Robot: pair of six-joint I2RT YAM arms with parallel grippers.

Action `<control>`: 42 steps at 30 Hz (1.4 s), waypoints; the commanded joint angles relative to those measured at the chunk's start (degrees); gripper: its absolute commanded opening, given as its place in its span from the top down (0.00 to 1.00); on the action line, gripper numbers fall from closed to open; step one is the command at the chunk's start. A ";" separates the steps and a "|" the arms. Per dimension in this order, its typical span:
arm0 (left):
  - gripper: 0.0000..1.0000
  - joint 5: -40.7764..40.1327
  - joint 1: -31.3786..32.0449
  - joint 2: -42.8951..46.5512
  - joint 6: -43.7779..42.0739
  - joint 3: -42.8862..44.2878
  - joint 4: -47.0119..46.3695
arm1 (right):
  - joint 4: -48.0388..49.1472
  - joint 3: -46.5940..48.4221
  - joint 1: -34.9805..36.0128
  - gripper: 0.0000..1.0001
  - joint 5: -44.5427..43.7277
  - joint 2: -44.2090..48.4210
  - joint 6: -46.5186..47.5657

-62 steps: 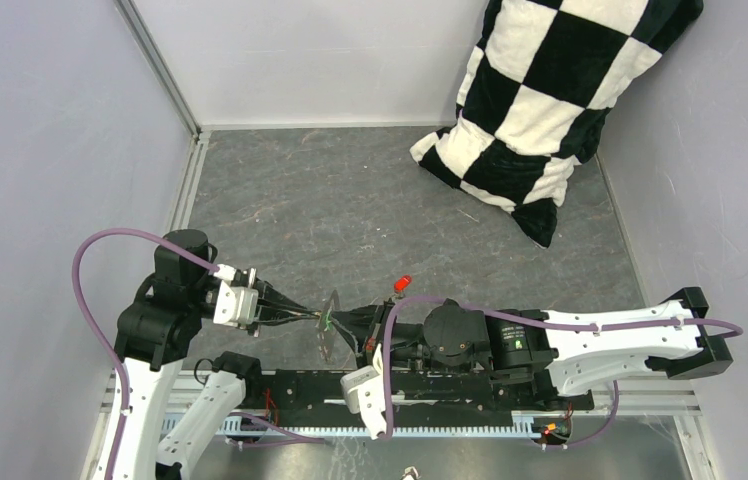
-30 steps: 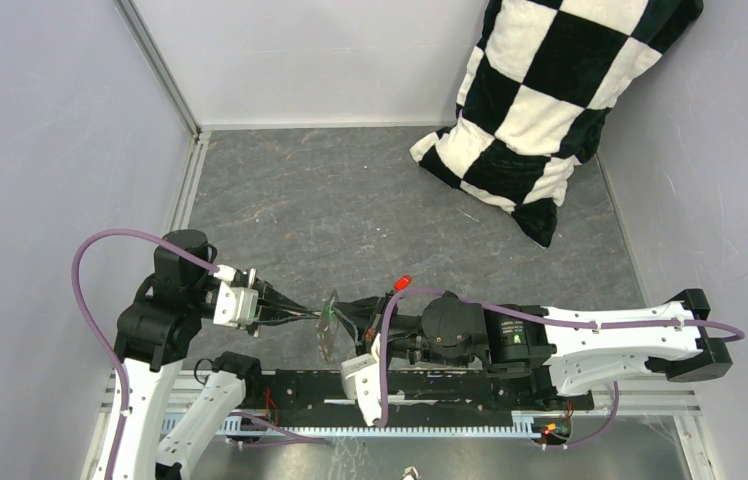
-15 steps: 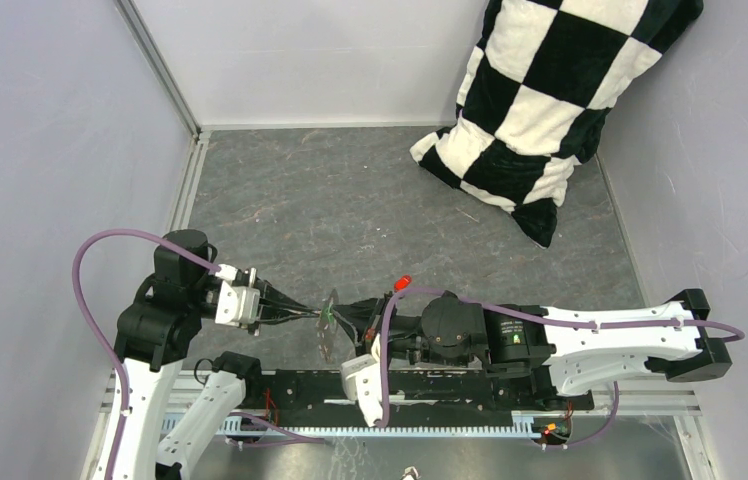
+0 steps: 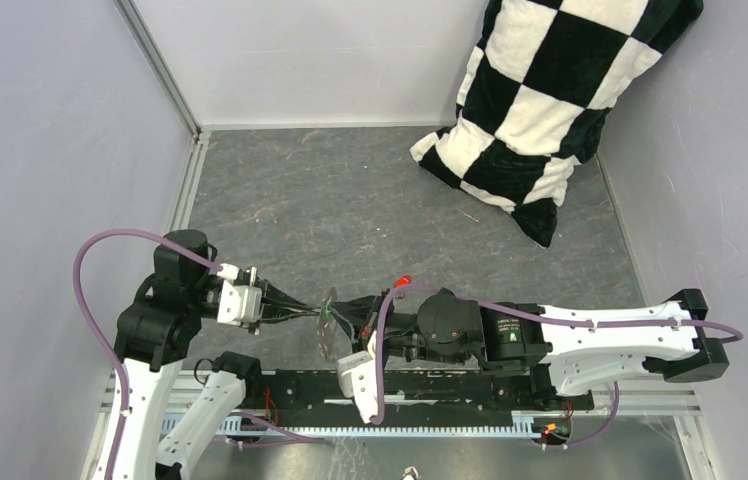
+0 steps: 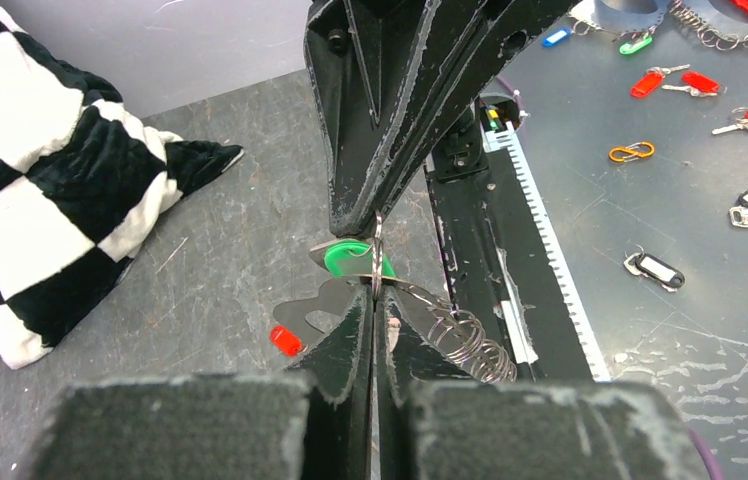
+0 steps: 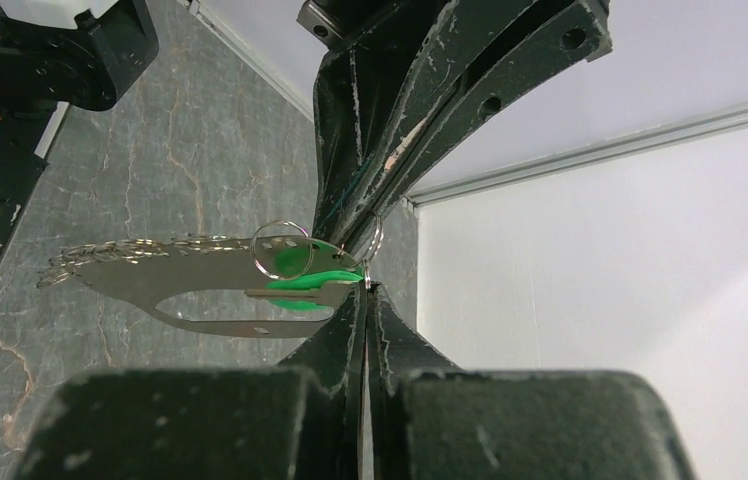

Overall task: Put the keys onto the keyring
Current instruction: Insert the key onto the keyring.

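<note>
We pinch the grey oval metal keyring (image 6: 140, 275) aloft in our closed left hand (image 5: 375, 300) so our right hand (image 6: 365, 295), clamped on the green-headed metal key (image 6: 315, 275), can thread it.

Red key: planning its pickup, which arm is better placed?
Right, probably. The red key lies on the table near the right gripper; the left gripper would have to cross that arm. Both are shut on the keyring, though.
</note>
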State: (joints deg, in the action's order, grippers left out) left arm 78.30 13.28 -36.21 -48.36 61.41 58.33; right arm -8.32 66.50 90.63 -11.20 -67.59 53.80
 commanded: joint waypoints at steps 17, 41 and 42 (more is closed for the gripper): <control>0.98 -0.72 0.17 0.58 3.27 -0.31 -1.21 | 1.20 4.61 -0.02 1.00 3.02 -1.66 1.09; 0.98 1.50 0.52 2.10 4.58 -0.85 -1.30 | -2.81 8.65 -4.56 1.00 10.56 -3.42 5.38; 0.98 1.48 0.52 2.10 4.63 -0.85 -1.30 | -2.77 8.75 -4.73 1.00 10.75 -3.51 5.69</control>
State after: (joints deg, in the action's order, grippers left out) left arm 77.65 13.28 -34.59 -46.35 60.45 58.24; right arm -14.24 72.05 86.61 -2.55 -70.52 57.58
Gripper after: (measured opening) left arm 0.033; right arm 0.010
